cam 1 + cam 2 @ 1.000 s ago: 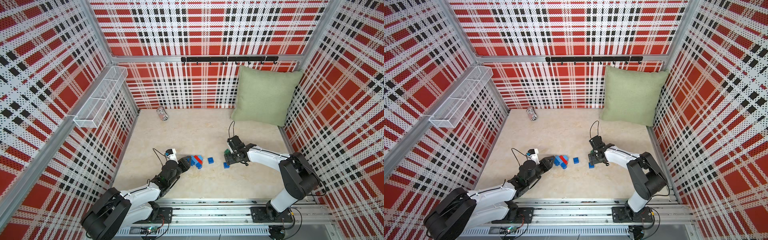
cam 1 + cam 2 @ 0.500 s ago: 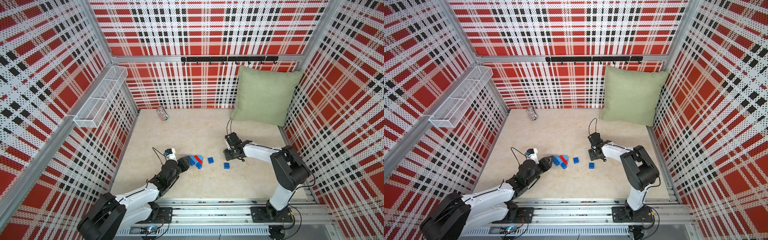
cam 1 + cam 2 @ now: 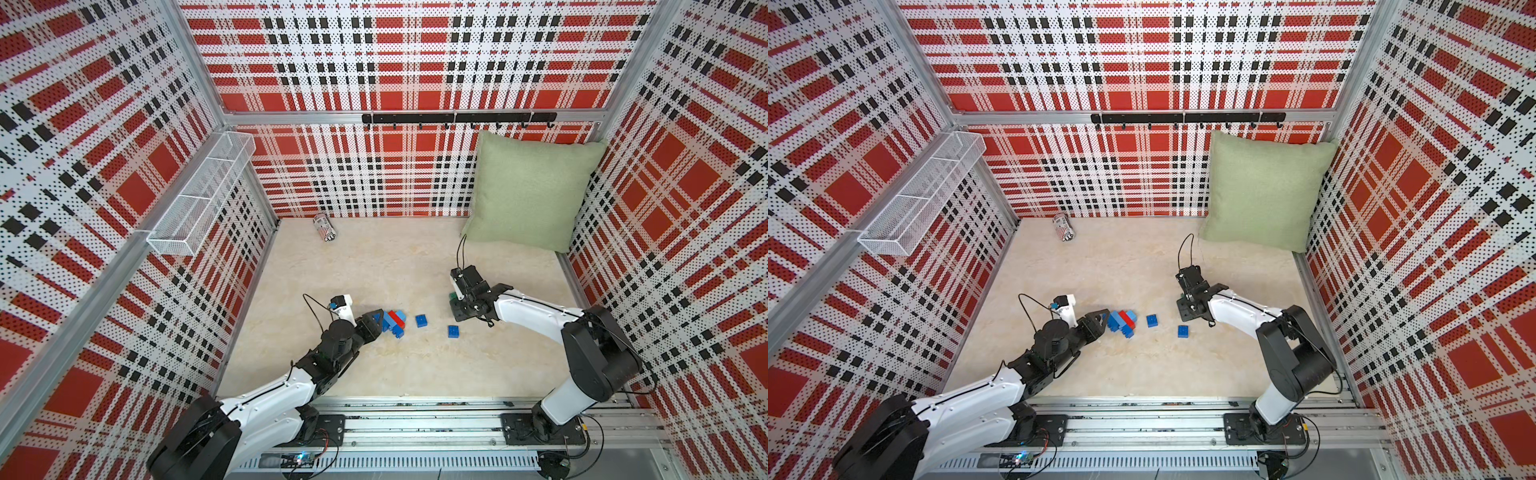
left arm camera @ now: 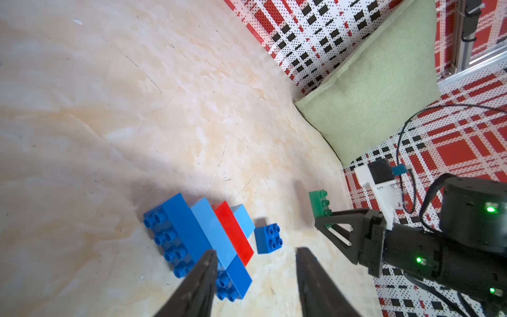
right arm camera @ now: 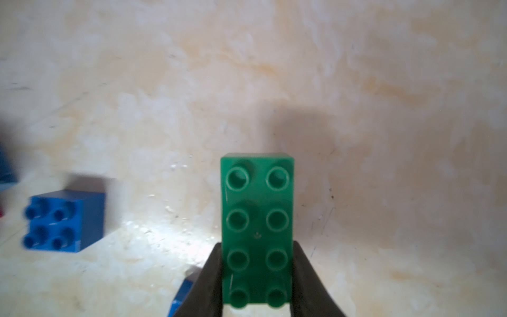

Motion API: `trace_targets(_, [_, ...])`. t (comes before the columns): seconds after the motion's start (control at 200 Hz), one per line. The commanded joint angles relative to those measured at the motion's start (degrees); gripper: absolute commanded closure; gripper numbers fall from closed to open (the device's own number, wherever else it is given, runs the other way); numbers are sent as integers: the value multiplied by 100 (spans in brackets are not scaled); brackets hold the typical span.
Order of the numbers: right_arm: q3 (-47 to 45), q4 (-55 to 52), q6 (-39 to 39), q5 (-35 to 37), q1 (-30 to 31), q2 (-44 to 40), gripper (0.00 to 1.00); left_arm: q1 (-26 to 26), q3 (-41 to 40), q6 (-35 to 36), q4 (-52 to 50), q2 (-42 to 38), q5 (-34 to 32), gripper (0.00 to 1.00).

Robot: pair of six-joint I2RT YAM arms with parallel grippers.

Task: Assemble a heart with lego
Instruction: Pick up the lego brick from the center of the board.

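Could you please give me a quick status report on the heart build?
Left end effector open at joined blue-and-red plastic brick cluster. Right end effector shut on long green studded plastic brick. Two loose small square blue bricks lie between.

Green brick (image 5: 257, 227) is smooth, glossy plastic with fine scratches; heart (image 4: 208, 233) is the same hard, shiny plastic in blue and red; table (image 4: 137, 109) looks smooth and marbled, with a faint sheen and scuffs; pillow (image 3: 532, 187) is coarse, matt woven cloth; basket (image 3: 199, 195) is white metal mesh; arm shell (image 3: 536, 316) is glossy white plastic.
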Motion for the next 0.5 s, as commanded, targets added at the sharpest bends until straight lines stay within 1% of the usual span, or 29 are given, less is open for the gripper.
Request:
trace_targets(0.0, [-99, 64, -105, 306, 556, -520, 73, -62, 321, 211, -29, -105, 353, 41])
trace_targets(0.065, [-232, 241, -131, 313, 901, -788, 73, -104, 480, 336, -34, -68, 541, 35])
trace_targets(0.135, [-422, 479, -203, 598, 1302, -1049, 72, -133, 602, 473, 2, -6, 873, 33])
trace_targets(0.23, [-581, 695, -199, 896, 1708, -1276, 72, -150, 640, 536, 206, 91, 1256, 32])
trace_targets(0.431, [-978, 1383, -163, 686, 2089, -1715, 71, -202, 772, 621, 488, 533, 1806, 32])
trace_targets(0.496, [-1030, 1565, -224, 507, 2150, -1770, 70, -220, 825, 608, 624, 750, 1970, 32])
